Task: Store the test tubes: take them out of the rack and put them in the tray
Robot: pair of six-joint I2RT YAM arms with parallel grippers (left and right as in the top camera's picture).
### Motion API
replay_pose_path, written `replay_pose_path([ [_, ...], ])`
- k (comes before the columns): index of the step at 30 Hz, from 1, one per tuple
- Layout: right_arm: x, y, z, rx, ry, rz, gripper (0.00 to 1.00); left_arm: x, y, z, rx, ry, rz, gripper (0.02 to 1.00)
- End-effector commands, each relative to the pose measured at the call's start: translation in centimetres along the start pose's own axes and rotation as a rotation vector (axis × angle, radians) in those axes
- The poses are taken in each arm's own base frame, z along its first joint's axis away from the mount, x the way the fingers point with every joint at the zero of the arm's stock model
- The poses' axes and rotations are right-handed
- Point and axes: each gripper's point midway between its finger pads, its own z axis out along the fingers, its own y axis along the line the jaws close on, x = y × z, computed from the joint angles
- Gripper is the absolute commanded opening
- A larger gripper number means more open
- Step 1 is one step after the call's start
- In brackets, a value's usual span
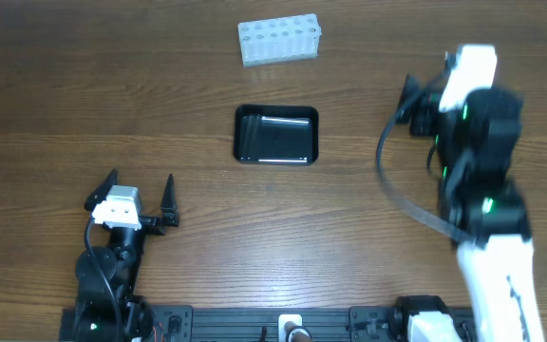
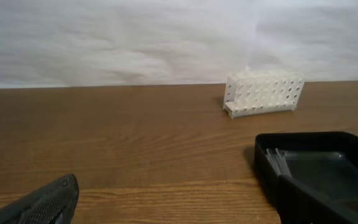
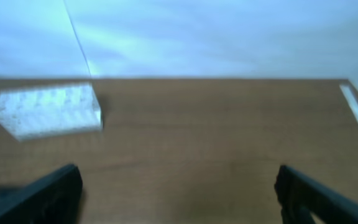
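Note:
The white test tube rack point(image 1: 279, 40) stands at the far middle of the table; no tubes can be made out in it. In front of it lies the black tray point(image 1: 241, 142) with clear tubes point(image 1: 285, 122) lying inside. My left gripper point(image 1: 137, 193) is held above the table at the near left, open and empty, facing the rack point(image 2: 263, 93) and the tray point(image 2: 353, 144), where tubes point(image 2: 278, 163) lie along one wall. My right gripper point(image 1: 412, 106) hangs raised to the right of the tray, open with nothing between its fingers point(image 3: 45, 194), and the rack point(image 3: 47, 111) is ahead of it.
Bare wooden tabletop point(image 1: 112, 85) lies all around the rack and tray. The right arm's black cable point(image 1: 397, 195) loops over the table to the right of the tray. A pale wall point(image 2: 135, 37) stands behind the far table edge.

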Motion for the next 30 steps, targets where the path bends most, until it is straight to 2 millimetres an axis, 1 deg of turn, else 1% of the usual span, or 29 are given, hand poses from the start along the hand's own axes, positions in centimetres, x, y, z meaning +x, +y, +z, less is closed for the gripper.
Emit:
replay_pose_path([
  [1,3.9,-0.2,-1.7,0.009,-0.069,-0.037,0.991,0.1,-0.1,0.0,0.008,-0.004,0.011,1.0],
  [4,6.8,-0.2,-2.6,0.009,-0.119,-0.007,0.991,0.1,-0.1,0.0,0.008,-0.004,0.011,1.0],
  [7,9.3,-0.1,-3.1,0.005,-0.159,0.009,0.993,0.1,-0.1,0.0,0.008,-0.004,0.011,1.0],
  [11,11.8,-0.1,-3.5,0.003,-0.214,0.046,0.991,0.1,-0.1,0.0,0.008,-0.004,0.011,1.0],
  [16,14.2,-0.1,-3.9,0.004,-0.252,0.05,0.993,0.1,-0.1,0.0,0.008,-0.004,0.011,1.0],
  [19,15.3,-0.1,-4.0,0.005,-0.27,0.052,0.993,0.1,-0.1,0.0,0.008,-0.004,0.011,0.998],
  [23,16.3,-0.5,-4.5,0.026,-0.241,0.048,0.993,0.1,-0.1,0.0,0.008,-0.004,0.011,1.0],
  [26,15.4,-0.4,-5.1,0.018,-0.289,0.045,0.993,0.1,-0.1,0.0,0.008,-0.004,0.011,1.0],
  [30,15.4,-0.5,-5.1,0.027,-0.288,0.046,0.991,0.1,-0.1,0.0,0.008,-0.004,0.011,1.0],
])
